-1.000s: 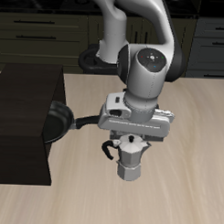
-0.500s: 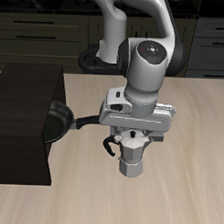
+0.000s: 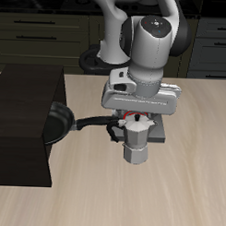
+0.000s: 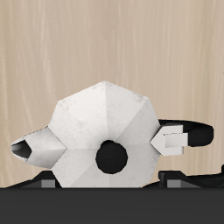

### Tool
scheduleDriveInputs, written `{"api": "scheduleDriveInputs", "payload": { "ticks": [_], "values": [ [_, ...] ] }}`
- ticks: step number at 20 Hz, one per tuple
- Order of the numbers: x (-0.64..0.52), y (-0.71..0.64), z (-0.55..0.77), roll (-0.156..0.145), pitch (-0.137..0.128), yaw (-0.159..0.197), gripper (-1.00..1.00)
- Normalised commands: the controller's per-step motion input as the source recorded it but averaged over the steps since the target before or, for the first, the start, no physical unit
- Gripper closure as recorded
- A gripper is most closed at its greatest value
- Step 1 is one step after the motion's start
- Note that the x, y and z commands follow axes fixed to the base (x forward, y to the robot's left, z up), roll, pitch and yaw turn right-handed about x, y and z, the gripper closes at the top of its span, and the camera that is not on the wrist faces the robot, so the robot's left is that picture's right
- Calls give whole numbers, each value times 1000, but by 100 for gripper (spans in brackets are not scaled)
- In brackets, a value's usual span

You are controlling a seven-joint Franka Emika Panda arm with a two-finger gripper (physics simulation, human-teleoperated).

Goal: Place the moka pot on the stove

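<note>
The silver faceted moka pot (image 3: 137, 145) hangs upright in my gripper (image 3: 137, 128), which is shut on its top. The pot is held off the wooden table, just in front of the stove. Of the stove (image 3: 163, 138) only a grey edge and a bit of red coil show behind the pot; the gripper hides the rest. In the wrist view the pot (image 4: 101, 122) fills the frame from above, with its black lid knob (image 4: 111, 156) and black handle (image 4: 203, 133).
A black frying pan (image 3: 57, 122) lies beside the pot, its handle pointing toward the gripper. A dark raised block (image 3: 22, 121) covers that side of the table. Dark cabinets stand behind the robot base.
The gripper has risen with the moka pot, lifting it off the table and carrying it slightly back toward the stove.
</note>
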Motion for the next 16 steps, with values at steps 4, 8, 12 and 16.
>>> {"api": "scheduleDriveInputs", "payload": {
  "ticks": [4,8,12,16],
  "values": [
    [-448,15,429,23,-57,38,100],
    [-370,-35,354,-1,-61,2,100],
    [-439,29,295,31,-35,-11,100],
    [-284,3,157,17,-26,3,100]
  ]
}}
